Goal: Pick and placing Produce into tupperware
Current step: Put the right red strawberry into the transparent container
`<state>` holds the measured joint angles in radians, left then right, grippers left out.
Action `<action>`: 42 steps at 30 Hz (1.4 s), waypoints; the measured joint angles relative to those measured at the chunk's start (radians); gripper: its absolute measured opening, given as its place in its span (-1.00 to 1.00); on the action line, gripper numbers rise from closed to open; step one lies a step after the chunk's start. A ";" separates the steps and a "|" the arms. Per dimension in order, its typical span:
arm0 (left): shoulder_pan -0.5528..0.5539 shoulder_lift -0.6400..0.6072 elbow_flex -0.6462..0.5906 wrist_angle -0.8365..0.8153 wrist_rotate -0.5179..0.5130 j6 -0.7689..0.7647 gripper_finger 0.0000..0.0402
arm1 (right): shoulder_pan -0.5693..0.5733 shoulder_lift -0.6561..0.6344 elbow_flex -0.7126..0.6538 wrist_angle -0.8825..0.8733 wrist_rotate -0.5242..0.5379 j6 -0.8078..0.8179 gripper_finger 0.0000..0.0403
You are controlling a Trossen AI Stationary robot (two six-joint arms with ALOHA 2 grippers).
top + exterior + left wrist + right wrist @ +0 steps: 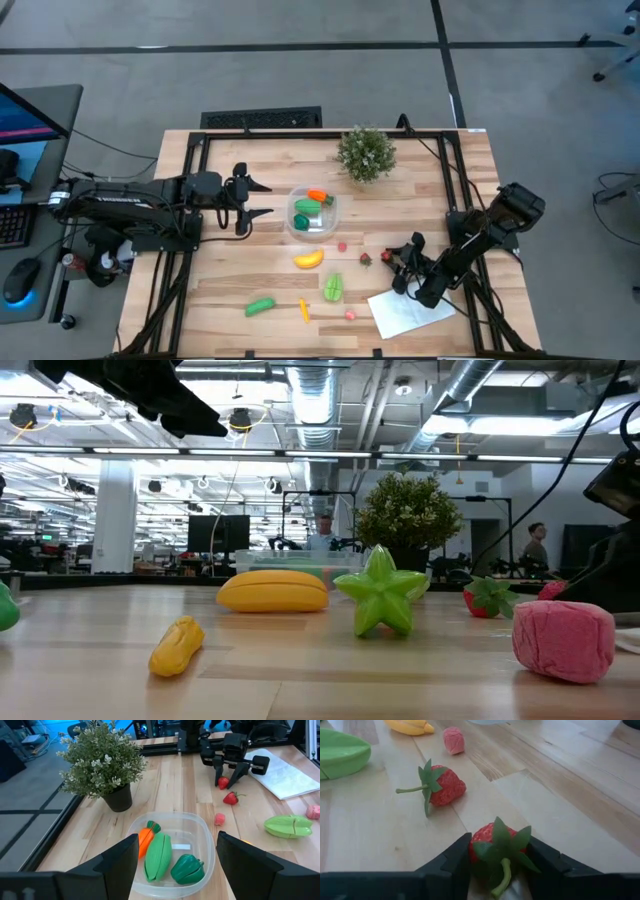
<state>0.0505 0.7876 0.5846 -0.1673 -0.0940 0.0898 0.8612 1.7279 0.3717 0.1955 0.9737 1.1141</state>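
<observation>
Red toy strawberry (495, 847) sits clamped between the right gripper's (497, 865) two dark fingers, low against the wooden table (560, 795), leafy cap and stem facing the wrist camera. A second strawberry (442, 786) lies just beside it on its side, with a pink berry (453, 740) and a yellow banana (410, 726) farther off. Seen from above, the right gripper (400, 262) works near the table's right front, close to a white sheet (410, 312). The clear container (312, 214) stands at mid-table, well apart from that strawberry, and already holds an orange carrot (145, 840) and two green pieces. The left gripper (252, 198) hovers just beside the container with its fingers spread apart and empty. Other produce waits on the boards: a green star fruit (333, 287), a green pickle-like piece (260, 306), a small yellow elongated piece (305, 311). A potted plant (366, 152) stands behind the container. The strawberry looks light, hard and smooth, likely to roll or pivot if pinched near the tip; a hold across its widest part, as appears now, seems soundest. The thin stem would probably bend or slip and makes a poor handle.
</observation>
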 joint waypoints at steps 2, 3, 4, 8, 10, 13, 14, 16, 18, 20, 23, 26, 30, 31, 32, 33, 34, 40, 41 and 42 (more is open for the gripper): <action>0.000 0.000 0.000 0.000 0.000 0.000 0.28 | 0.000 0.000 0.000 0.000 0.000 0.000 -0.23; 0.000 0.000 0.000 0.000 0.000 0.000 0.28 | 0.000 0.000 0.000 0.001 0.000 0.000 -0.21; 0.000 0.000 0.000 0.000 0.000 0.000 0.28 | 0.000 0.000 0.000 0.001 0.000 0.000 -0.19; 0.000 0.000 0.000 0.000 0.000 0.000 0.28 | 0.000 0.000 0.000 0.001 0.000 0.001 -0.18; 0.000 0.000 0.000 0.000 0.000 0.000 0.28 | 0.000 0.000 0.000 0.001 0.000 0.001 -0.22; 0.000 0.000 0.000 0.000 0.000 0.001 0.28 | 0.000 0.000 0.000 0.000 0.000 0.000 -0.29; 0.000 0.000 0.000 0.000 0.000 0.001 0.28 | 0.000 0.000 0.000 0.000 0.000 0.000 -0.31; 0.000 0.000 0.000 0.000 0.000 0.001 0.28 | 0.000 0.000 0.000 0.000 0.000 0.000 -0.31; 0.000 0.000 0.000 0.000 0.000 0.001 0.28 | 0.000 0.000 0.000 0.000 -0.001 0.000 -0.27; 0.000 0.000 0.000 0.000 0.000 0.001 0.28 | 0.000 0.000 0.000 0.001 -0.002 0.001 -0.19; 0.000 0.000 0.000 0.000 0.000 0.001 0.28 | 0.000 0.000 0.000 0.003 -0.003 0.002 -0.04; 0.000 0.000 0.000 0.000 0.000 0.001 0.28 | 0.000 0.000 0.000 0.004 -0.004 0.002 0.05; 0.000 0.000 0.000 0.000 0.000 0.001 0.28 | 0.000 0.000 0.000 0.003 -0.004 0.002 0.09; 0.000 0.000 0.000 0.000 0.000 0.001 0.28 | 0.000 0.000 0.000 0.003 -0.004 0.002 0.09; 0.000 0.000 0.000 0.000 0.000 0.001 0.28 | 0.000 0.000 0.000 0.003 -0.004 0.002 0.09; 0.000 0.000 0.000 0.000 0.000 0.001 0.28 | 0.000 0.000 0.000 0.003 -0.004 0.002 0.09; 0.000 0.000 0.000 0.000 0.000 0.001 0.28 | 0.000 0.000 0.000 0.002 -0.004 0.002 0.09; 0.000 0.000 0.000 0.000 0.000 0.001 0.28 | -0.027 0.000 0.000 0.002 -0.006 0.000 0.09; 0.000 0.000 0.000 0.000 0.000 0.001 0.28 | -0.035 0.000 0.000 0.001 -0.008 0.000 0.09; 0.000 0.000 0.000 0.000 0.000 0.001 0.28 | -0.042 -0.001 0.000 0.001 -0.010 -0.006 0.09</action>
<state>0.0507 0.7879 0.5850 -0.1673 -0.0940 0.0910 0.8192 1.7271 0.3722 0.1967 0.9634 1.1077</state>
